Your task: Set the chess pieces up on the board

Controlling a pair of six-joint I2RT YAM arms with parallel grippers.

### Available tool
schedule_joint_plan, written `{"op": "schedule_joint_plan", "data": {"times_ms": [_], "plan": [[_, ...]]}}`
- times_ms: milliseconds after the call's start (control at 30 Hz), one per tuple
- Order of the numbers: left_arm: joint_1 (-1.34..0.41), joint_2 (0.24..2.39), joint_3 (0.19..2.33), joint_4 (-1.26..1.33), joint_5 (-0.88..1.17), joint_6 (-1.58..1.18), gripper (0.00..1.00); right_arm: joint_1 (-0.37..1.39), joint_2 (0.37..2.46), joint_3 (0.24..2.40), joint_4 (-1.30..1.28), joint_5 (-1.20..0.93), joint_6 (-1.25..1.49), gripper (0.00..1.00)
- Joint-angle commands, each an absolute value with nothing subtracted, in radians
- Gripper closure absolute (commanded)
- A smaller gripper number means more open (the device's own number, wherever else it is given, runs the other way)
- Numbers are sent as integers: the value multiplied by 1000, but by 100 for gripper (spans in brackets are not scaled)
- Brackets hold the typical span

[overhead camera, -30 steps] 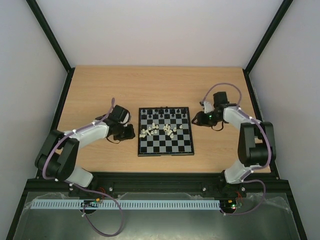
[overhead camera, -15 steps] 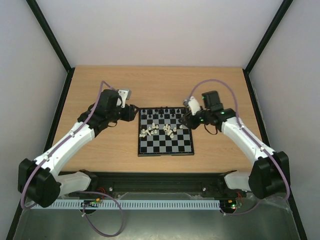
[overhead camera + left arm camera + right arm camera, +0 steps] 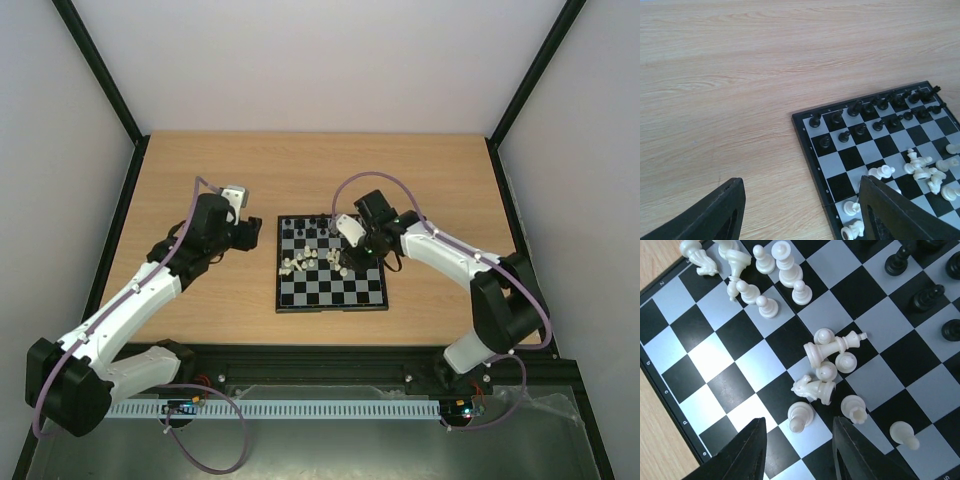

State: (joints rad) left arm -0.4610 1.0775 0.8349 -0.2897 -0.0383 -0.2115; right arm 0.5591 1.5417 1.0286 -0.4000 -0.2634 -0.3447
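Overhead, the board (image 3: 330,306) lies on the table (image 3: 200,170). Black pieces (image 3: 325,230) stand on its far rows, and white pieces (image 3: 300,262) are jumbled mid-board. They are judged light, rigid, smooth and easily toppled; grip each across the stem.

Left wrist: left jaws wide, empty, over the table beside the board.

Right wrist: right jaws part-open, empty, with a bishop (image 3: 800,416) just ahead of the gap.

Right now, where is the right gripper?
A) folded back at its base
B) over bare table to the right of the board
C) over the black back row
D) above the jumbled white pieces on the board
D: the right gripper hangs open over the chessboard, and its wrist view shows a white bishop between its fingertips, among the jumbled white pieces.
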Motion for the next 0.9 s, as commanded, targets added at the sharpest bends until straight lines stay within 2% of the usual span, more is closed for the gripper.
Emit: {"op": "schedule_joint_plan", "data": {"times_ms": [0, 300, 667, 867], "plan": [[-465, 1081, 842, -281, -102, -204, 36, 576, 1587, 1067, -463, -227, -368, 62], [-464, 1086, 841, -281, -89, -206, 37, 594, 1659, 1086, -458, -183, -356, 62], [-463, 1104, 845, -288, -97, -205, 37, 601, 1663, 1056, -461, -200, -357, 77], [-464, 1106, 845, -291, -100, -206, 37, 601, 1661, 1052, -474, -208, -359, 75]]}}
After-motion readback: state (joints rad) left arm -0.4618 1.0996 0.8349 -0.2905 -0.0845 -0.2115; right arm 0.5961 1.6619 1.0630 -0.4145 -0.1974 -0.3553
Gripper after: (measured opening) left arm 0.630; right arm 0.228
